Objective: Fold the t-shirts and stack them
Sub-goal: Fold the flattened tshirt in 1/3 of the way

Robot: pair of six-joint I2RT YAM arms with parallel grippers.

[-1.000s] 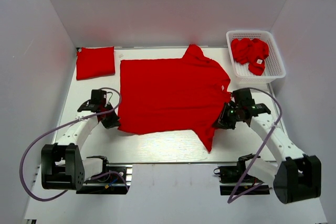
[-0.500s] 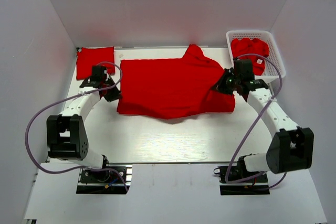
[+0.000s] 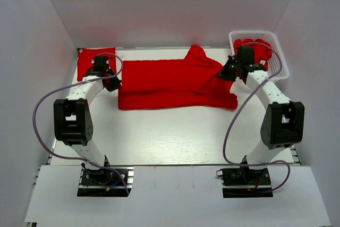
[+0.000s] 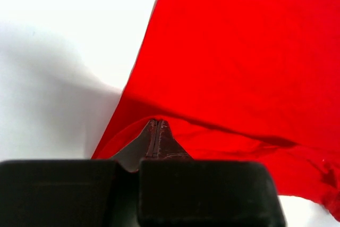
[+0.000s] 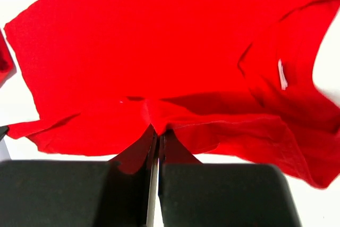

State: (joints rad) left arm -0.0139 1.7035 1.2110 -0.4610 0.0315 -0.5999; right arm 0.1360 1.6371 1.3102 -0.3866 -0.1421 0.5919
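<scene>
White table (image 3: 170, 136), its surface showing from the near edge to a plain red cloth t-shirt (image 3: 170, 83) doubled over at centre-rear. A white plastic mesh basket (image 3: 284, 73) of crumpled red t-shirts (image 3: 260, 46) stands far right, beside the right arm. A folded red t-shirt (image 3: 87, 59) lies far left. The left gripper (image 3: 111, 82) and right gripper (image 3: 226, 74) each pinch the doubled shirt's side edges. A small white tag (image 5: 281, 74) sits apparently at the collar.

Top view looks down from behind over whole white desk (image 3: 175, 131); wrist views, close-up, share its spread bright red cloth t-shirt (image 3: 170, 86).
</scene>
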